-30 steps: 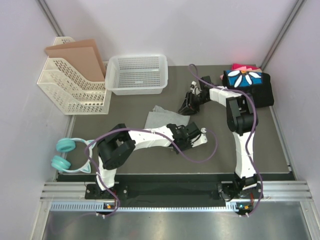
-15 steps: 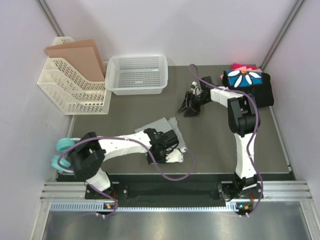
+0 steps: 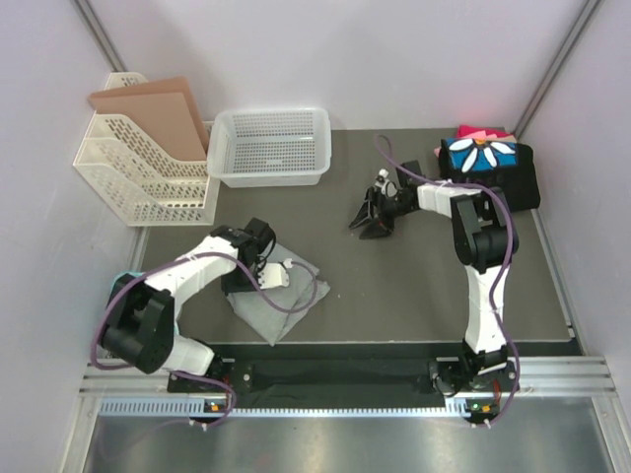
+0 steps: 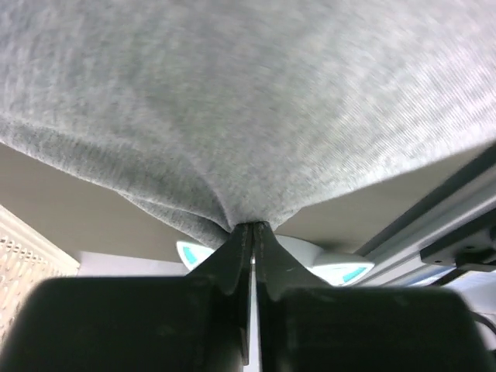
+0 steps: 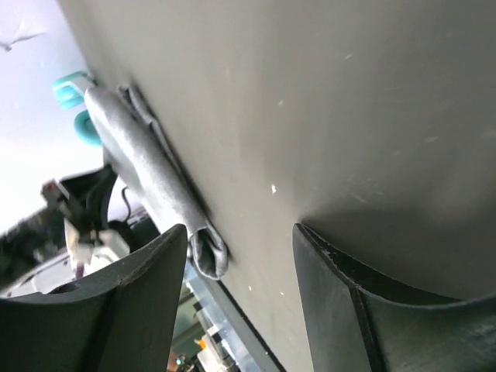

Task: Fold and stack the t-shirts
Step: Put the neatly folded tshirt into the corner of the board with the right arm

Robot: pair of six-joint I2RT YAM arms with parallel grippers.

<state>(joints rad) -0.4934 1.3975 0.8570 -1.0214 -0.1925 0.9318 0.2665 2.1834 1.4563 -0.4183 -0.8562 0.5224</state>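
Top external: headphones (image 3: 119, 285), seemingly, under left arm (image 3: 187, 276) beside grey t-shirt (image 3: 273, 315).

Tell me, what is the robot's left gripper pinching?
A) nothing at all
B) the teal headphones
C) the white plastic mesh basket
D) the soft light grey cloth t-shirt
D: in the left wrist view, the left gripper is shut on a pinched fold of the soft light grey cloth t-shirt.
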